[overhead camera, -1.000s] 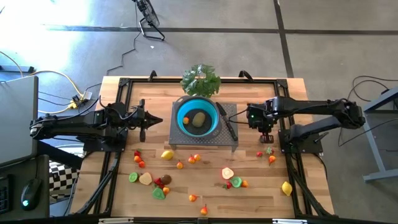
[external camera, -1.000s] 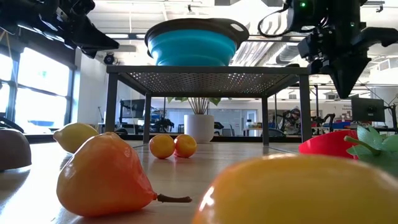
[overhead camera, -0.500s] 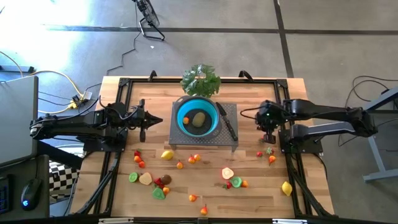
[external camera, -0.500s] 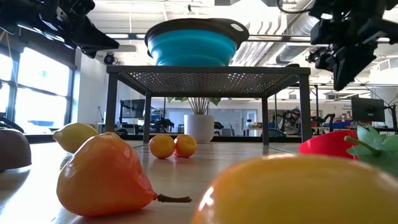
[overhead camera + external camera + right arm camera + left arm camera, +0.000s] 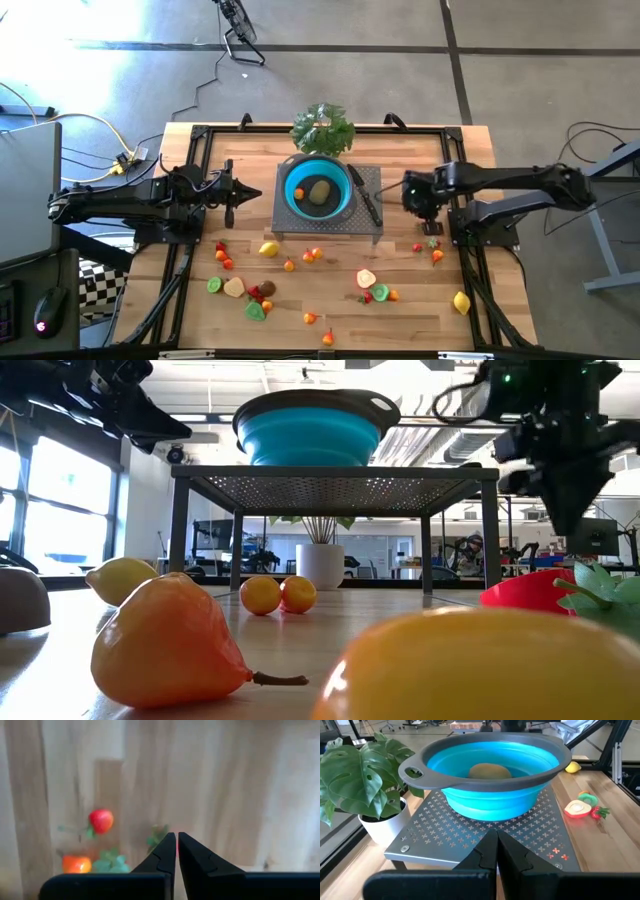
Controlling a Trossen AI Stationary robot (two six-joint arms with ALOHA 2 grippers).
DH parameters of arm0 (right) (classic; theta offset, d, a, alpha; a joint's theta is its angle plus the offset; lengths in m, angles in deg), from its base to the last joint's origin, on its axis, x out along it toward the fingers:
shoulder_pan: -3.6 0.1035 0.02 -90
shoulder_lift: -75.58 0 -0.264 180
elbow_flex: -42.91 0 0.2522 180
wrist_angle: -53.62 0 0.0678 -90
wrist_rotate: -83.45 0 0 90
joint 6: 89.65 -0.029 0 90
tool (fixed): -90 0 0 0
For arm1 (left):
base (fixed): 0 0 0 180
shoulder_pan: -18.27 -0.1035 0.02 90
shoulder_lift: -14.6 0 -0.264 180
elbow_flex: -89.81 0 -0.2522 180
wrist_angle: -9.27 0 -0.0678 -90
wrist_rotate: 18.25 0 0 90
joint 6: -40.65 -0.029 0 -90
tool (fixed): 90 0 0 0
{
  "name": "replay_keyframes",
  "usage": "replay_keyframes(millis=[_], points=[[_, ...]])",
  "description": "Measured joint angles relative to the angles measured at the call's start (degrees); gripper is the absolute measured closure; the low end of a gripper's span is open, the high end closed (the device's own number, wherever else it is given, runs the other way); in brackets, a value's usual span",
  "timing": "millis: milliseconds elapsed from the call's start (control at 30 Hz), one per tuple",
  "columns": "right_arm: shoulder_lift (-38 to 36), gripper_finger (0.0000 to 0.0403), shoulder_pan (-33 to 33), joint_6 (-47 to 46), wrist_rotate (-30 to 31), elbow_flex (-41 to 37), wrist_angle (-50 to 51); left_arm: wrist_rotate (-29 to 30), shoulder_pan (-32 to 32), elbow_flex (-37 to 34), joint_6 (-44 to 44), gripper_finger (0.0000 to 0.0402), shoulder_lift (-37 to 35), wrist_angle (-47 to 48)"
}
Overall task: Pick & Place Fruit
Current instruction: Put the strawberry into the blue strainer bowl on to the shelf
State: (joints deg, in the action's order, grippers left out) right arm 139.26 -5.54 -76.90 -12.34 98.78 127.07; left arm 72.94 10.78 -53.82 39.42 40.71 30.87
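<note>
Several small toy fruits lie scattered on the wooden table's near half, among them a lemon [image 5: 268, 249] and a cut peach [image 5: 366, 278]. A blue bowl [image 5: 317, 187] stands on a grey perforated stand [image 5: 328, 212] and holds a brown fruit [image 5: 490, 771] and a small orange one [image 5: 298, 193]. My right gripper [image 5: 564, 525] is shut with nothing in it. It points down above a red strawberry [image 5: 101, 820], an orange fruit [image 5: 76, 864] and a green piece [image 5: 432, 241] near the table's right side. My left gripper [image 5: 496, 845] hangs shut left of the stand, pointing at the bowl.
A black-handled knife [image 5: 366, 200] lies on the stand right of the bowl. A leafy green plant in a white pot [image 5: 360, 780] stands behind the stand. Black frame rails [image 5: 180, 270] run along the table's left and right sides. Bare wood lies between stand and right gripper.
My right gripper has swung a little toward the table's right edge and tipped, then come back and sunk toward the fruits below it, now pointing straight down. Its fingers have stayed shut.
</note>
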Motion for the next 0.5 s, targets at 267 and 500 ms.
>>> replay_keyframes(millis=[267, 500], points=[[6.4, 0.0398, 5.3, 2.3, -0.9, 0.0, 0.7, 0.0, 0.0, 0.0, 0.0, 0.0402, 0.0, -0.3], [7.0, 0.0378, 7.3, -3.5, 3.4, 0.0, -2.2, 0.0, 0.0, 0.0, 0.0, 0.0402, 0.0, -0.4]])
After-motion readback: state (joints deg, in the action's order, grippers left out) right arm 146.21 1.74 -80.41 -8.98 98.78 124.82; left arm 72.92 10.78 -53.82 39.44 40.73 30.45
